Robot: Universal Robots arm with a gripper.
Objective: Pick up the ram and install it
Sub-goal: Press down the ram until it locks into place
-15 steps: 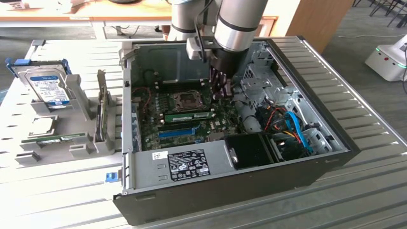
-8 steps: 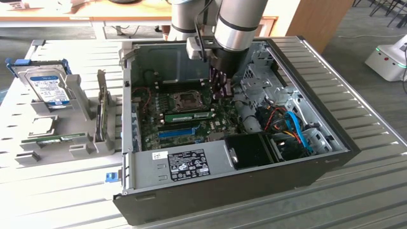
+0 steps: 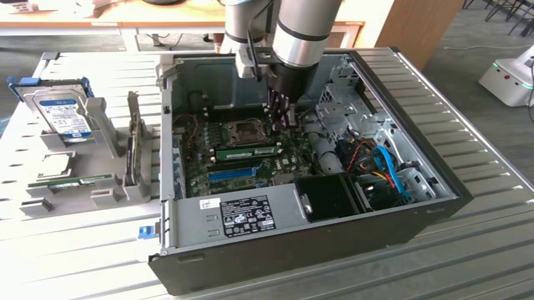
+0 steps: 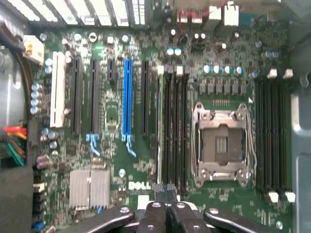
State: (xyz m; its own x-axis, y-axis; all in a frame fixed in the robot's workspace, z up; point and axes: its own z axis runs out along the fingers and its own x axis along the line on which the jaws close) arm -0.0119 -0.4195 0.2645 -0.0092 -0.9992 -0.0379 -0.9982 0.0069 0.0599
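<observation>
The ram [image 3: 246, 152] is a thin green stick standing on edge in a motherboard slot beside the empty CPU socket [image 3: 247, 130]. In the wrist view the ram [image 4: 159, 126] is a narrow edge-on line left of the black memory slots [image 4: 176, 126]. My gripper [image 3: 282, 119] hangs inside the open PC case [image 3: 434, 206], above the board and a little toward the exterior view's right of the ram. In the wrist view the gripper [image 4: 164, 188] has its dark fingertips [image 4: 158, 187] pressed together, shut with nothing between them.
A matching green stick [image 3: 75, 182] lies in a grey holder [image 3: 104, 199] at the exterior view's left, beside an upright expansion card [image 3: 132, 144] and a hard drive [image 3: 62, 115]. Cables [image 3: 384, 165], a black fan shroud [image 3: 334, 197] and drive cages crowd the case's right side.
</observation>
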